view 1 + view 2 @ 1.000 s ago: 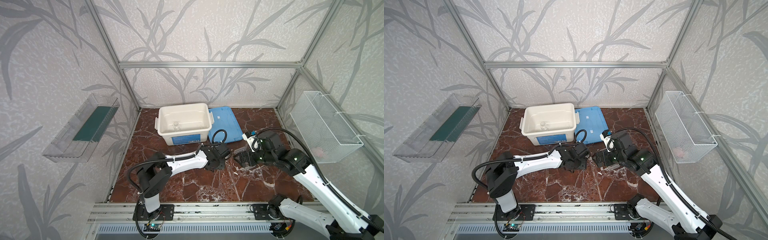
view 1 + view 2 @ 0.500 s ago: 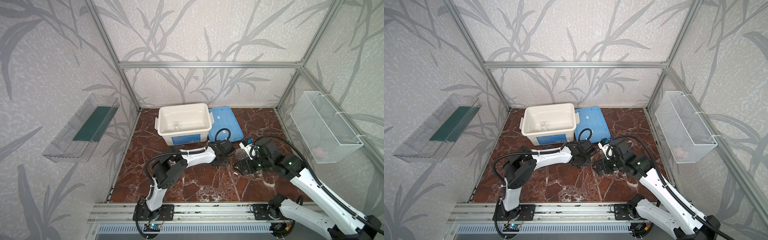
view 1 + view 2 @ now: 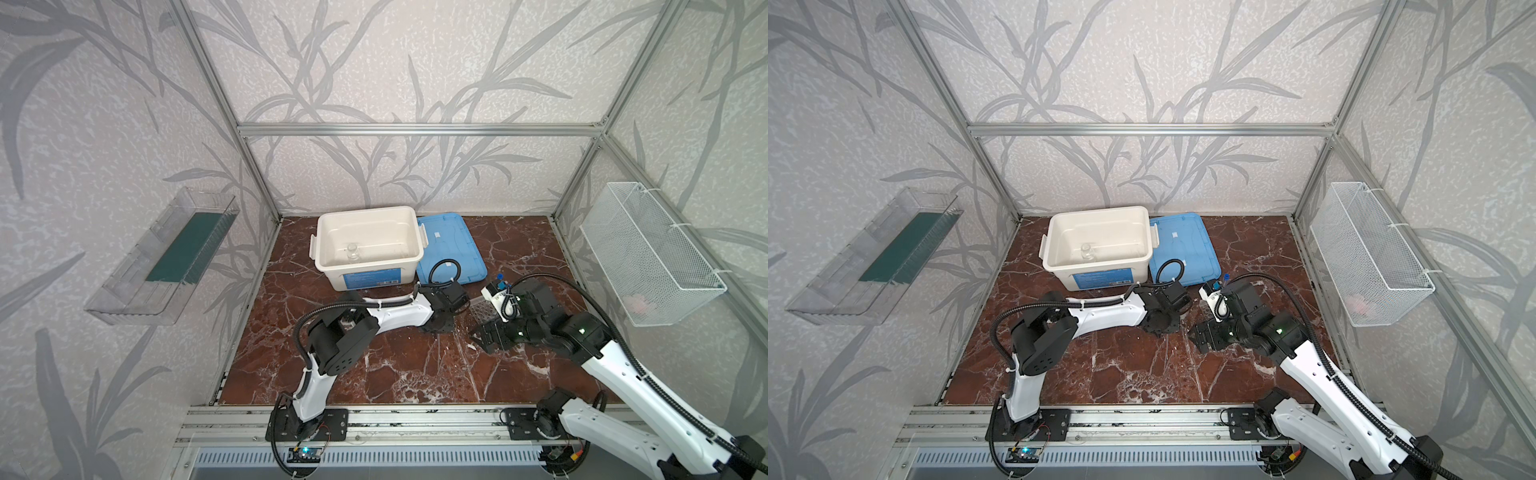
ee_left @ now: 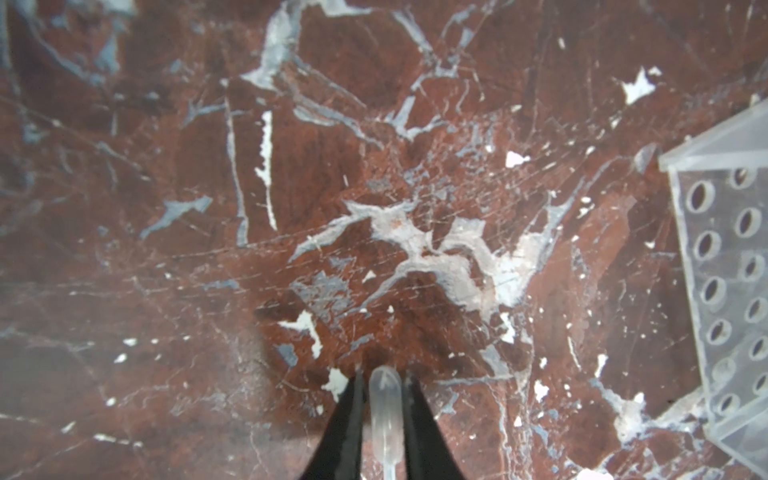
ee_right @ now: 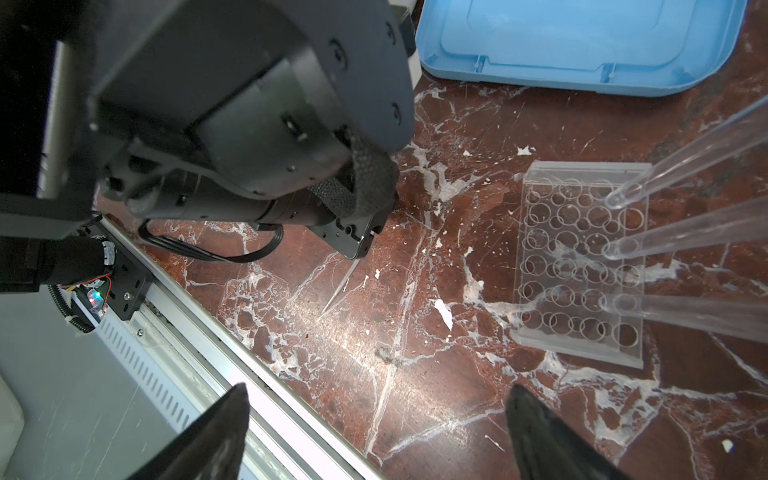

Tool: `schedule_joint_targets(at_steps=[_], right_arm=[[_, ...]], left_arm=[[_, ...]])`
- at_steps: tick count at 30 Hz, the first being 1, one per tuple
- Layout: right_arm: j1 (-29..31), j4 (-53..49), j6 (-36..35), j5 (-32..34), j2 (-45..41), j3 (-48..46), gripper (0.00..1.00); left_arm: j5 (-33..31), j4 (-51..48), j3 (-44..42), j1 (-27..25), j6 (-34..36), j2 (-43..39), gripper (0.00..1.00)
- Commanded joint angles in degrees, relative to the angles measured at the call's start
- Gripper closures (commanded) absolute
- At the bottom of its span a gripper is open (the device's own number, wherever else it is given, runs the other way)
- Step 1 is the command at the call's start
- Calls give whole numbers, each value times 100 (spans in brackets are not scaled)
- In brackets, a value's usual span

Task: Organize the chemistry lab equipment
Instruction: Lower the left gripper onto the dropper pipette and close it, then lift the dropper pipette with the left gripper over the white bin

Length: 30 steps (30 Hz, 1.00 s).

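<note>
Our left gripper has its jaws pinched on the pipette bulb between them, while our right gripper gapes empty short of the tube rack, so we fear the slick bulb squirting free on lifting.

- Pipette: stem cut off at the left wrist view's edge.
- Tube rack: partly outside that view.
- Three test tubes: ends outside the right wrist view.
- Pink item in wire basket: unidentifiable.

Red marble tabletop, white tub at back, blue lid beside it, clear tube rack nearby.
</note>
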Motion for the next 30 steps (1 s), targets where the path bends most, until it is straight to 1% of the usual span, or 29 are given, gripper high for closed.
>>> schedule_joint_targets(at_steps=[1, 4, 8, 11, 15, 19, 24, 26, 30], right_arm=[[2, 37, -31, 80, -31, -21, 6], [1, 70, 0, 64, -5, -29, 6], [2, 200, 109, -16, 81, -59, 6], [10, 270, 256, -10, 148, -13, 6], [52, 195, 520, 161, 162, 148, 7], [48, 407, 759, 54, 157, 250, 7], [46, 999, 1177, -345, 203, 447, 7], [49, 1238, 1325, -369, 272, 545, 7], [53, 1586, 1618, -240, 583, 800, 6]], left_arm=[[-158, -95, -151, 18, -83, -39, 85], [-107, -53, -193, 18, -95, -82, 85], [13, 33, -275, 36, -38, -283, 88], [103, -21, -234, 49, 221, -544, 94], [88, -240, -251, 95, 395, -1001, 95], [113, -539, -250, 187, 563, -1549, 94], [85, -1039, 54, 423, 910, -2201, 95], [72, -1092, 131, 550, 992, -2426, 94], [210, -1298, 371, 1050, 1179, -2780, 95]])
